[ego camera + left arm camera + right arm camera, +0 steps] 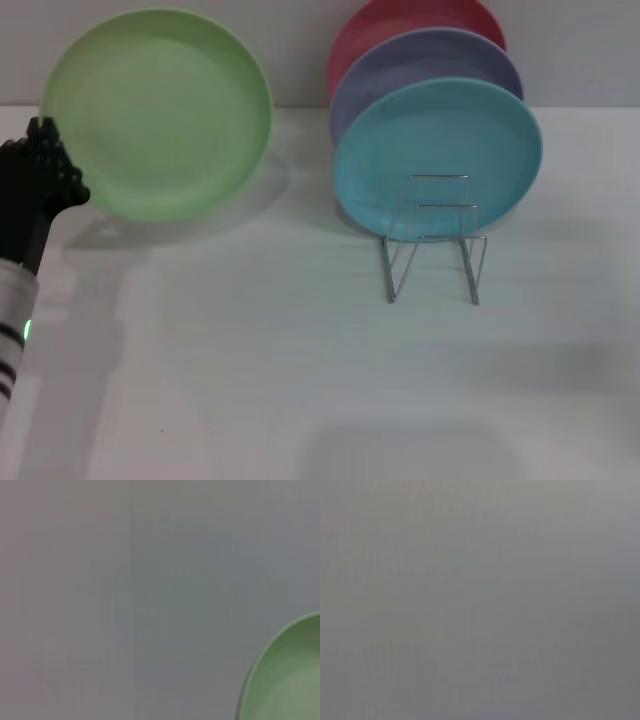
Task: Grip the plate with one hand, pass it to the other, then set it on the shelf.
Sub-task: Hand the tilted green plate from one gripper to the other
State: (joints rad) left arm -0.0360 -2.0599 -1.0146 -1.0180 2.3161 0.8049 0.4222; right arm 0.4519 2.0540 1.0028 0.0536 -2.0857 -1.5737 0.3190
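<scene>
So the tabletop (300,380) is plain white and runs back to a pale wall. On the right stands a small chrome wire rack (433,240) holding a turquoise plate (437,150), a lavender plate (420,60) and a pink plate (400,20) upright.

The head camera looked forward and down over the white table (300,380) toward the back wall. The left wrist camera sat close beside the green plate (290,680), catching only its edge, the one thing both views shared. The right wrist camera faced blank grey.
</scene>
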